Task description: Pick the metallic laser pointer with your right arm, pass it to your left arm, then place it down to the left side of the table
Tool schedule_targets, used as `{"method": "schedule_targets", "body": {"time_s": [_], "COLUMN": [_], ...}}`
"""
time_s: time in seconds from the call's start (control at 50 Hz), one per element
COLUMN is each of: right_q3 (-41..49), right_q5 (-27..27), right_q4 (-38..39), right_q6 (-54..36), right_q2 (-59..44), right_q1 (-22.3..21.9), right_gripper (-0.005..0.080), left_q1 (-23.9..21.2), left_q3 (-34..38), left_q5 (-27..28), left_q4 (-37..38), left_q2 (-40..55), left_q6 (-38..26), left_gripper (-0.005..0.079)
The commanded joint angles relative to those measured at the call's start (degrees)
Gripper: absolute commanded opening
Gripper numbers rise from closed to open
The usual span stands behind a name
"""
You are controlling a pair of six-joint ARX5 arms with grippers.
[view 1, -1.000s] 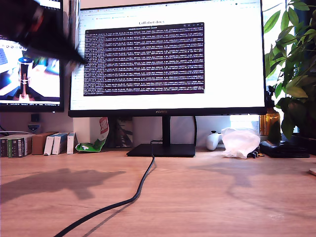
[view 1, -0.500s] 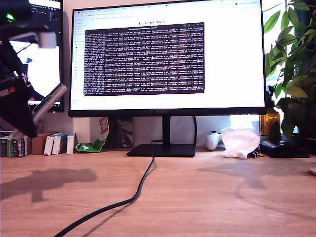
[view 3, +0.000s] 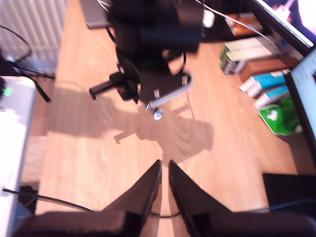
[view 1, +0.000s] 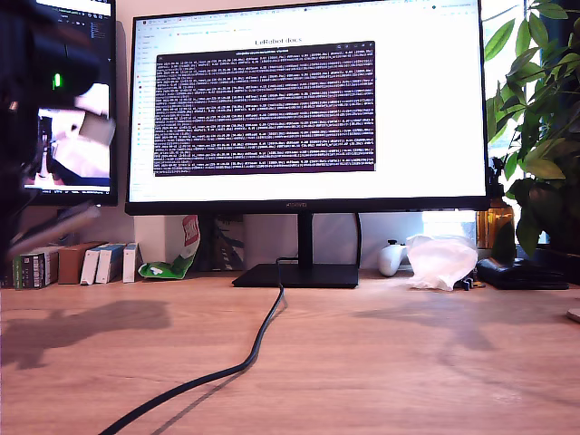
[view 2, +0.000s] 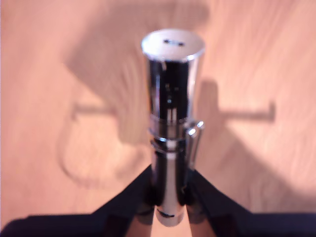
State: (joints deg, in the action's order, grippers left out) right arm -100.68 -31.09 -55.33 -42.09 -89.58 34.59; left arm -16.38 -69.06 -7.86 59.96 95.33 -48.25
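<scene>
Above the table (view 2: 44, 98), my first gripper (view 2: 168, 197) clamps the laser pointer (view 2: 170, 123) by its lower end, the flat cap pointing away from the jaws and the clip on its side. At the exterior view's left edge the arm (view 1: 36, 109) is a dark blur with a green light. My second gripper (view 3: 163, 187) is empty, its jaws nearly together, well clear of the other arm.
</scene>
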Motion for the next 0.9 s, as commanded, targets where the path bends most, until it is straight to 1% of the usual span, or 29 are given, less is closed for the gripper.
{"method": "schedule_targets", "body": {"time_s": [0.0,0.16,0.38,0.78,0.88], "right_q3": [0.7,0.7,0.7,0.7,0.7], "right_q5": [-0.52,-0.79,-3.15,-3.56,-5.03], "right_q4": [0.11,0.09,0.07,-0.11,-0.24], "right_q6": [-0.15,-0.17,-0.39,-0.39,-0.42], "right_q2": [-0.61,-0.63,-0.63,-0.63,-0.63], "right_q1": [0.17,0.17,0.17,0.17,0.17], "right_gripper": [-0.0011,-0.001,-0.001,-0.001,-0.001], "left_q1": [0.35,0.52,1.01,1.01,1.01], "left_q3": [-1.92,-2.32,-2.32,-2.32,-2.32], "left_q5": [-1.25,-2.54,-4.57,-4.42,-4.61], "left_q4": [0.9,2.64,5.75,8.68,9.7], "left_q2": [1.4,3.87,7.5,8.2,8.2], "left_q6": [-0.33,-1.33,-1.66,-2.8,-2.99], "left_gripper": [-0.0022,-0.0022,-0.0023,-0.0024,-0.0024]}}
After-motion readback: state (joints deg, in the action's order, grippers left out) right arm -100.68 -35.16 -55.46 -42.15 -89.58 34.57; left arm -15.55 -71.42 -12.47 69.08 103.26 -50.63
